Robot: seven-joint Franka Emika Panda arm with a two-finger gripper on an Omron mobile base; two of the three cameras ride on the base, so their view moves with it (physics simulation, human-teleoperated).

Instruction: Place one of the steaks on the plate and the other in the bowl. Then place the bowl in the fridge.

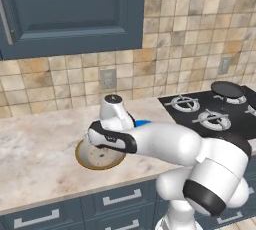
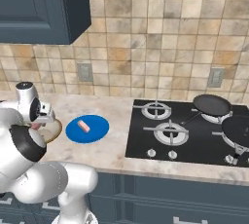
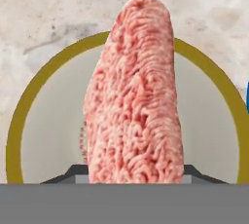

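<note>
**Pink steak held over the bowl**

Pink and pale-streaked, one steak (image 3: 133,96) stands between the two dark fingertips of the gripper (image 3: 132,172), which is clamped on it; the slab hangs straight above the bowl (image 3: 204,121), its far end reaching past the tan rim in the hand view. The bowl's cream inside shows on both sides of the meat. In the left base view the bowl (image 1: 95,159) sits on the marble counter (image 1: 40,149) near its front edge, partly under the gripper (image 1: 102,146), and the white arm reaches over it from the lower right.

Just beside the bowl, toward the stove, lies the blue plate (image 2: 87,128), also near the counter's front edge. The second steak (image 2: 84,126) lies flat on it, about in the middle. In the right base view the bowl (image 2: 52,130) peeks out behind the arm, close to the plate; whether the two touch cannot be told.

Farther along, the black stove (image 2: 180,135) fills the counter's right part, with a dark pan (image 2: 211,104) on its far burner. Tan tiles (image 2: 146,38) cover the wall behind, with grey outlets (image 2: 84,72), and a blue-grey cabinet (image 1: 70,9) hangs above the counter.
</note>
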